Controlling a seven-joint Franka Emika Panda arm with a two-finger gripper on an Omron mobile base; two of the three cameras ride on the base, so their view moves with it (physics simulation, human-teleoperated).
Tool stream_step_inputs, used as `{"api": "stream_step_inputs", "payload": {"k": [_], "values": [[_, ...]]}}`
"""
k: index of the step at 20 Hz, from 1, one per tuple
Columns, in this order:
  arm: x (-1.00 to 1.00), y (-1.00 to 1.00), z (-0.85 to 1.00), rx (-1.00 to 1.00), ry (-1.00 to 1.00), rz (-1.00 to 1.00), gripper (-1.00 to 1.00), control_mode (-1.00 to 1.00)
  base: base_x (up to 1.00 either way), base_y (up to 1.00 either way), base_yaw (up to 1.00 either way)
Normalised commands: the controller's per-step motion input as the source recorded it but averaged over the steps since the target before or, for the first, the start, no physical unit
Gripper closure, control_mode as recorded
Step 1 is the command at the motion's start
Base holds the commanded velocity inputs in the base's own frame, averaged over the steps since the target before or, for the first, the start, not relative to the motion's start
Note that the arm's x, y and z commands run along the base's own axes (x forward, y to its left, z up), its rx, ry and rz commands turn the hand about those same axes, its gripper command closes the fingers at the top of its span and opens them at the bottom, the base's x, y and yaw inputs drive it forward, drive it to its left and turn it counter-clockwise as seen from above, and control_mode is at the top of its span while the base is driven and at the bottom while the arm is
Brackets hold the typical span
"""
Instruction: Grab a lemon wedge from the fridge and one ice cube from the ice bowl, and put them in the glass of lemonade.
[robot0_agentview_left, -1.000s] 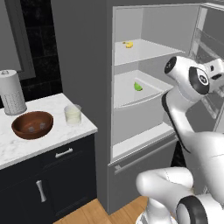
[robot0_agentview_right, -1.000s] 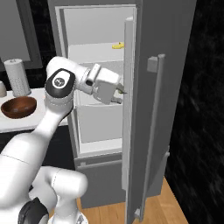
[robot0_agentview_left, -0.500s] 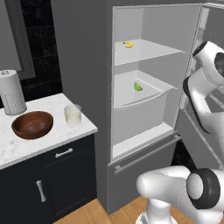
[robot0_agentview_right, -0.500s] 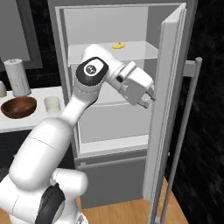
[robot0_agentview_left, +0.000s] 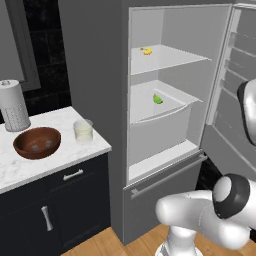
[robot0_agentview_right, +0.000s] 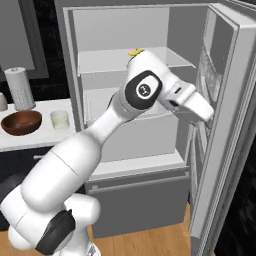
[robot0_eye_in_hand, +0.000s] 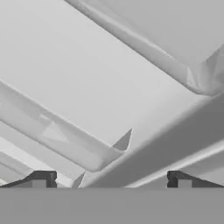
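The fridge (robot0_agentview_left: 95, 75) stands open, its door (robot0_agentview_right: 227, 120) swung out to the right. On its middle shelf lies the lemon wedge (robot0_agentview_left: 157, 99), small and yellowish-green. The reddish-brown ice bowl (robot0_agentview_left: 37, 142) and the glass of lemonade (robot0_agentview_left: 83, 131) sit on the marble counter to the fridge's left; both also show as the bowl (robot0_agentview_right: 21, 122) and the glass (robot0_agentview_right: 60, 120). My gripper (robot0_agentview_right: 209, 119) is up against the inner side of the door, far right of the wedge. In the hand view the gripper (robot0_eye_in_hand: 109, 181) is open and empty, facing the door's white shelves.
A small bright yellow curved piece (robot0_agentview_left: 146, 50) lies on the upper fridge shelf. A tall white perforated cylinder (robot0_agentview_left: 14, 106) stands behind the bowl. Dark cabinets (robot0_agentview_left: 60, 210) run below the counter. My arm (robot0_agentview_right: 145, 92) crosses in front of the fridge's interior.
The fridge door has swung wider open to the right. My hand has moved right with it, staying at the door's inner side. The jaws stayed open.
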Motion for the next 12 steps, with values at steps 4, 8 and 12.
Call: {"api": "stream_step_inputs", "payload": {"k": [4,8,12], "values": [[0.66,-0.64,-0.38,0.0,-0.26,0.0,-1.0,-1.0,0.0,0.0,0.0],[-0.09,-0.15,0.81,0.0,-0.2,0.0,-1.0,-1.0,0.0,0.0,0.0],[-0.74,0.05,0.97,0.0,-0.3,0.0,-1.0,-1.0,0.0,0.0,0.0]]}}
